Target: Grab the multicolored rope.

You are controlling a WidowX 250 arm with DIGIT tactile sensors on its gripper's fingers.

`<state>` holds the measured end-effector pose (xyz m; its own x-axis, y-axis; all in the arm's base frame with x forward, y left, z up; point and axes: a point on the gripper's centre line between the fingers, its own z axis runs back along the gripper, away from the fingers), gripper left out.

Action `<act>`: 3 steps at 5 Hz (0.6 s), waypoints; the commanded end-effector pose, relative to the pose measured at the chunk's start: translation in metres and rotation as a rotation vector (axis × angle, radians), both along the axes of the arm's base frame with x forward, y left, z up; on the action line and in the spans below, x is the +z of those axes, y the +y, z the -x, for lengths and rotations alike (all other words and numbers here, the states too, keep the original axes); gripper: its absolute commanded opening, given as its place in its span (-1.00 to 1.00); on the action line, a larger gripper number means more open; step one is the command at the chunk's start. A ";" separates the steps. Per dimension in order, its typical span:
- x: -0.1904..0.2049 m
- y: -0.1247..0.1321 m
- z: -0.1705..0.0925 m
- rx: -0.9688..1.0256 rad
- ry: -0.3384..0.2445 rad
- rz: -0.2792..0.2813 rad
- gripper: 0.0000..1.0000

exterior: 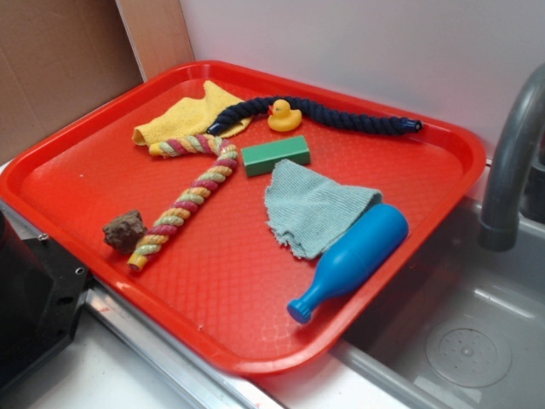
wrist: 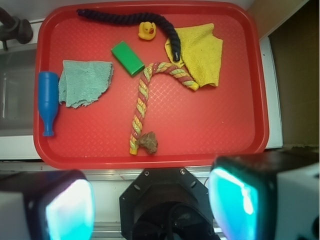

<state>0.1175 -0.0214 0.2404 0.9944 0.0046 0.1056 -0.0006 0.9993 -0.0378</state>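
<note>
The multicolored rope (wrist: 141,102) lies on the red tray (wrist: 235,125), bent like a hook: its long straight run reaches from beside the green block (wrist: 127,58) toward the near rim, and its short end curls onto the yellow cloth (wrist: 202,57). A small brown rock (wrist: 148,142) sits touching the near tip, so a clean pick probably aims at the bare middle of the straight run — clear of the rock, the block and the cloth — with the fingers set across the rope instead of along it, low enough to close around the whole twist. The dark blue rope (wrist: 125,19) by the yellow duck (wrist: 146,30) at the far rim is the wrong target. The gripper (wrist: 152,200) hangs off the tray's near edge, its fingers (wrist: 240,197) spread wide apart — holding and touching nothing.
</note>
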 end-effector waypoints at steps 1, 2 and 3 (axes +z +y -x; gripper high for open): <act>0.000 0.000 0.000 0.000 0.000 0.000 1.00; -0.050 -0.001 -0.022 0.138 -0.069 -0.049 1.00; -0.087 -0.003 -0.074 0.296 -0.137 -0.002 1.00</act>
<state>0.1892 -0.0289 0.1430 0.9340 0.2916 0.2064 -0.2892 0.9563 -0.0426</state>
